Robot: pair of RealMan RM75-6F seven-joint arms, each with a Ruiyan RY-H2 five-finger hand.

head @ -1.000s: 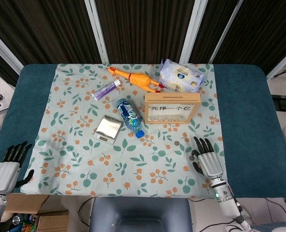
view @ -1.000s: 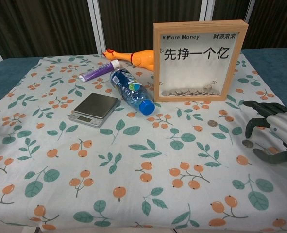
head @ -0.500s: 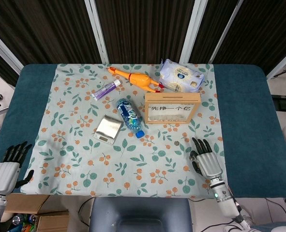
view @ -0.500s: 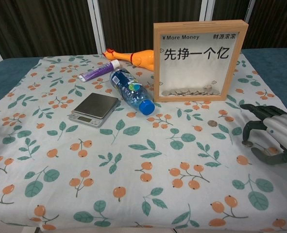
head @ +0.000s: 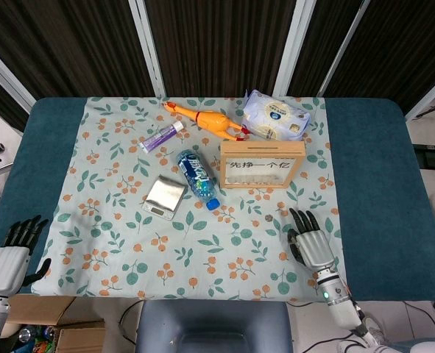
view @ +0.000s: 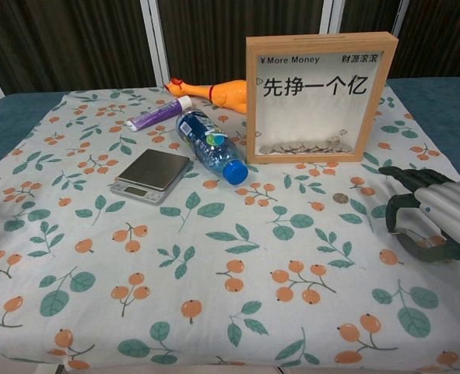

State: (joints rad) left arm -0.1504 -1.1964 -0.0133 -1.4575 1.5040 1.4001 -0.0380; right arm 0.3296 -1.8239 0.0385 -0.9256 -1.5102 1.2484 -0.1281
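My right hand (head: 310,246) hovers low over the floral cloth (head: 129,243) near its front right corner, thumb and index finger closing on a small coin; the chest view shows the right hand (view: 432,214) at the right edge. Another small coin (view: 340,198) lies on the cloth just left of its fingertips, in front of the wooden framed coin box (view: 320,97). That coin (head: 267,218) and the box (head: 262,163) also show from the head view. My left hand (head: 11,257) hovers at the table's front left corner, off the cloth, fingers spread and empty.
A blue-capped water bottle (head: 197,177) lies beside a small silver scale (head: 164,197) mid-cloth. Behind them are a purple tube (head: 162,137), a rubber chicken (head: 206,119) and a tissue pack (head: 276,115). Blue table surface (head: 372,169) flanks the cloth.
My right hand has crept left and forward over the cloth; its fingertips now cover the spot where a second coin lay. The left hand has not moved.
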